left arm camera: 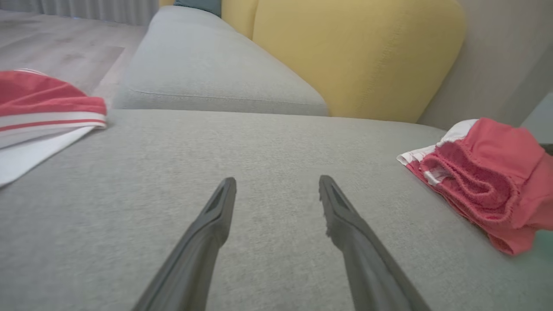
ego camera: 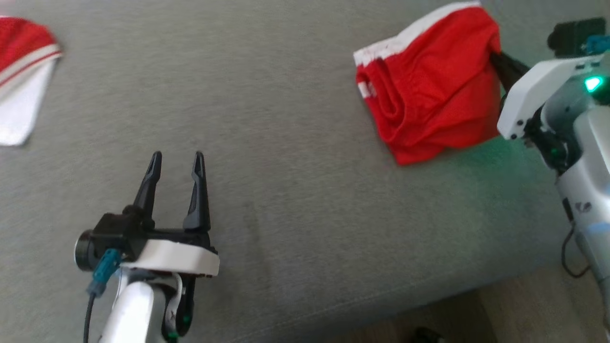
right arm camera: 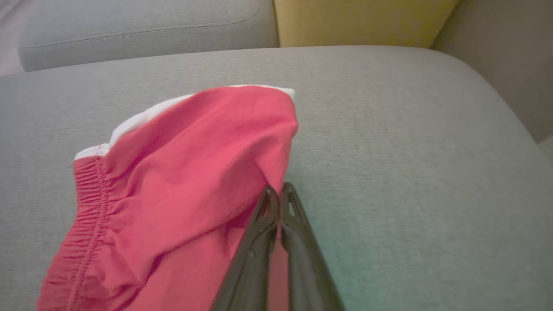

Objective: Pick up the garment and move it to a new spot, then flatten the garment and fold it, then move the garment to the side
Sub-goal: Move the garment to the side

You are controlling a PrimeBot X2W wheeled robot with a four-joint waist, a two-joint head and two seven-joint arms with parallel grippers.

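The garment [ego camera: 21, 71], a red jersey with a white sleeve and striped trim, lies at the far left edge of the grey sofa seat [ego camera: 286, 143]; part of it is cut off by the frame. The left wrist view has the garment [left arm camera: 43, 112] at its left. My left gripper [ego camera: 177, 157] hovers open over bare seat, nothing between its fingers [left arm camera: 220, 207]. My right gripper [right arm camera: 276, 190] is shut on the right edge of red shorts [ego camera: 429, 85] with a white side panel. That pinched edge of the shorts [right arm camera: 185, 172] is pulled up.
A yellow cushion [left arm camera: 354, 56] and a grey cushion [left arm camera: 216, 73] stand behind the seat. The seat's front edge [ego camera: 381, 305] runs along the bottom of the head view, with floor [ego camera: 524, 305] below it. Bare seat lies between the two pieces of clothing.
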